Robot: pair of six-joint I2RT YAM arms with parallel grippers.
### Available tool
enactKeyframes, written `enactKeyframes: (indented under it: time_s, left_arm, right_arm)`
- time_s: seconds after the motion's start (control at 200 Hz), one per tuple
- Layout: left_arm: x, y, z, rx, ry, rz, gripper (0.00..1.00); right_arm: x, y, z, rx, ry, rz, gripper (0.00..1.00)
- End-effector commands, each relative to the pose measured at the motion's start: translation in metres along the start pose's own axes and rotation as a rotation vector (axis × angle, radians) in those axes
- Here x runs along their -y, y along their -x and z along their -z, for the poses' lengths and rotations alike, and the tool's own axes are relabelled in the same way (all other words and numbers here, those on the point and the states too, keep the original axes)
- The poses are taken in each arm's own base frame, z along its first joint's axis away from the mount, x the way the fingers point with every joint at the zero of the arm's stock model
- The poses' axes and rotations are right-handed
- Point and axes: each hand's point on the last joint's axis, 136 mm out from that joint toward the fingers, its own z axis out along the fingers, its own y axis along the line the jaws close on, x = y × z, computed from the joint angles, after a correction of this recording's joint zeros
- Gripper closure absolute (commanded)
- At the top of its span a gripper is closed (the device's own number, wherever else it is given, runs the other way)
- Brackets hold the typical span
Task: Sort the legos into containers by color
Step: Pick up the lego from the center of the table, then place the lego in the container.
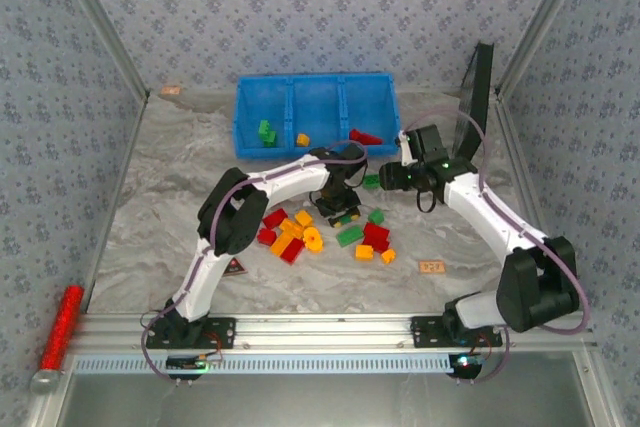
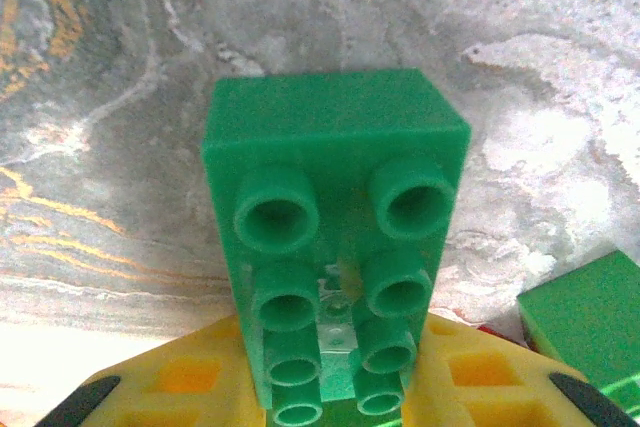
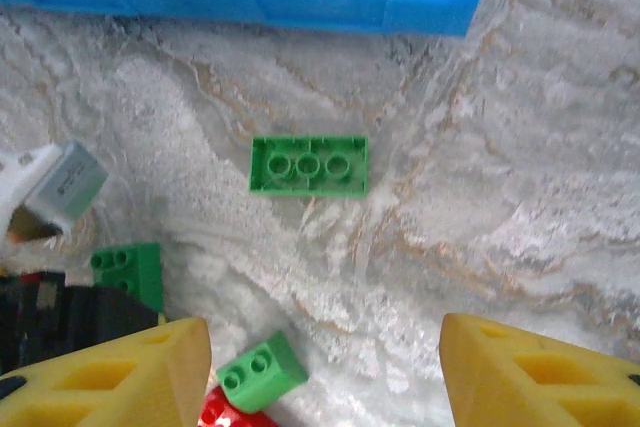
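Note:
My left gripper point(image 2: 335, 372) is shut on a green lego point(image 2: 335, 147), a long studded brick with a yellow finger pressed against each side. In the top view the left gripper point(image 1: 338, 205) points down over the loose legos point(image 1: 330, 235), red, green and orange-yellow, in the middle of the table. My right gripper point(image 3: 322, 335) is open with nothing between its fingers, above a flat green lego point(image 3: 308, 165) and a small green one point(image 3: 262, 372). The blue containers point(image 1: 315, 82) stand at the back. Their left part holds green legos point(image 1: 266, 133), the middle an orange one point(image 1: 302, 139), the right red ones point(image 1: 365, 137).
A black flat panel point(image 1: 472, 97) leans at the back right, close behind the right arm. A dark triangular tag point(image 1: 235, 267) lies by the left arm, and a small orange tag point(image 1: 432, 267) lies front right. A red glittery cylinder point(image 1: 62, 327) rests at the front left rail.

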Motion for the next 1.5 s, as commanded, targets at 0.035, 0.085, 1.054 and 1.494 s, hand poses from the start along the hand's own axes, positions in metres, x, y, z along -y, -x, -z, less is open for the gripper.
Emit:
enactKeyframes:
  time_s: [0.035,0.085,1.054,1.494]
  left_arm:
    - [-0.027,0.001,-0.012,-0.025,0.101,-0.047,0.78]
    - [-0.024,0.005,-0.002,-0.005,0.112,-0.109,0.82]
    - [-0.064,0.175,0.272,0.677,0.138,-0.363,0.91]
    - [-0.088,0.247,0.267,0.683,0.227,-0.337,0.92]
  right_arm:
    - [-0.013,-0.033,0.014,-0.058,0.059,-0.024,0.35]
    - [-0.012,-0.045,0.013,-0.082,0.056,-0.053,0.33]
    - [-0.051,-0.123,-0.044,-0.299,-0.107,-0.505,0.08]
    - [-0.054,-0.131,-0.068,-0.356,-0.194,-0.430,0.15]
